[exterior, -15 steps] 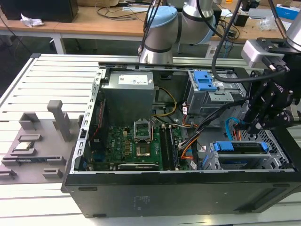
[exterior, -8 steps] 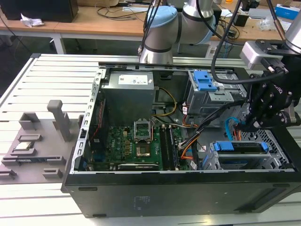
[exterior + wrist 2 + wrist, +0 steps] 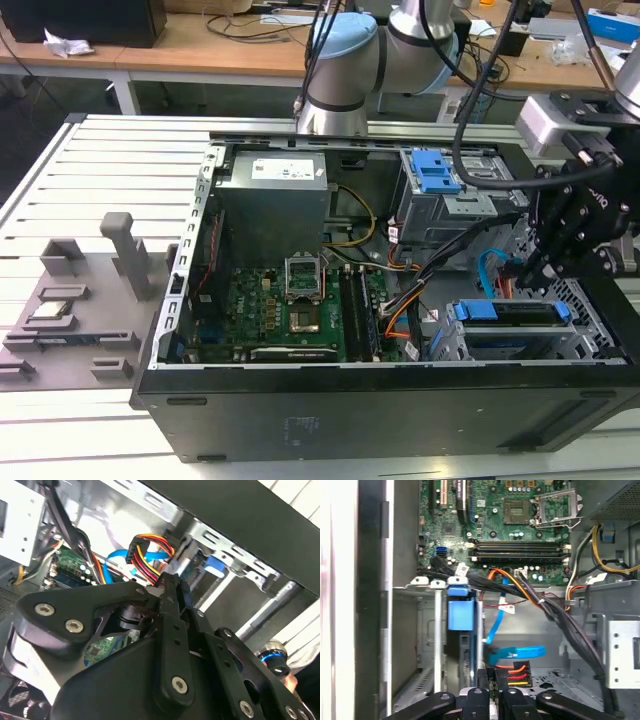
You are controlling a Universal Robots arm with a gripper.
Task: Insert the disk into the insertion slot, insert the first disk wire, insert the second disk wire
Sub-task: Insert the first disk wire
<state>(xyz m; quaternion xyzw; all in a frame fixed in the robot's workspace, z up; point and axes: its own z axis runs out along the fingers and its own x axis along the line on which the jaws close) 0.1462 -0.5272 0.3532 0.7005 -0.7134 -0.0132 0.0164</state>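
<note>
- Exterior view: an open computer case (image 3: 380, 300) lies on the tabletop (image 3: 100, 160). The disk (image 3: 510, 312) sits in the insertion slot (image 3: 520, 345) toward the exterior view's right, with the claw (image 3: 528, 272) just above it.
- Second wrist view: the claw (image 3: 172, 587) is closed on the plug of a multicoloured disk wire (image 3: 150, 550).
- First wrist view: the plug sits pinched in the claw (image 3: 495, 687) beside the edge-on disk (image 3: 461, 615), with a blue cable (image 3: 515, 652) near.

Surface: slatted metal table (image 3: 80, 180), pale grey, ribs running across the exterior view.
Main load: open black computer case (image 3: 400, 410), lying on its side and taking up the table's middle and the exterior view's right.
Side load: grey fixture plate (image 3: 75, 320), lay flat at the exterior view's left, just beside the case.
On plate: upright grey blocks (image 3: 125, 255), small flat parts (image 3: 55, 312).
</note>
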